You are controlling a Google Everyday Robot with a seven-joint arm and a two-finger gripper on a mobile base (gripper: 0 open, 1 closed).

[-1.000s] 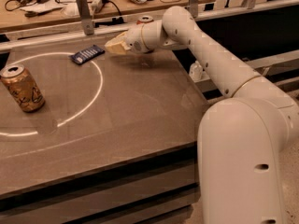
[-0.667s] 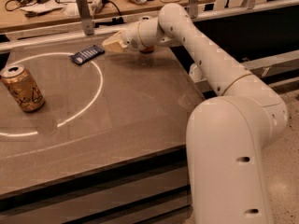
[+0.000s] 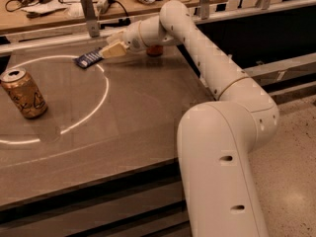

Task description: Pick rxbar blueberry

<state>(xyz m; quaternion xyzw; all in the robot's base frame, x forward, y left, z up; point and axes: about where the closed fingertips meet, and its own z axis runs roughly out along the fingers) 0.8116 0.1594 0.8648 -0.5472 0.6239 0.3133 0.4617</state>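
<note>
The rxbar blueberry [image 3: 89, 59] is a small flat dark-blue bar lying on the brown table [image 3: 123, 112] at the far left, on the white circle line. My gripper [image 3: 111, 50] hovers just right of the bar, its pale fingers pointing at it and close to its right end. A red cola can [image 3: 155, 50] stands behind the wrist, mostly hidden by the arm.
A gold-brown can [image 3: 23, 93] stands at the left of the table. A metal rail [image 3: 59, 38] with a post runs along the table's far edge, with a cluttered workbench [image 3: 64, 4] behind. My large white arm base [image 3: 222, 172] fills the right foreground.
My gripper has moved left toward the blue bar, closing most of the gap to its right end. The bar and the cans have not moved.
</note>
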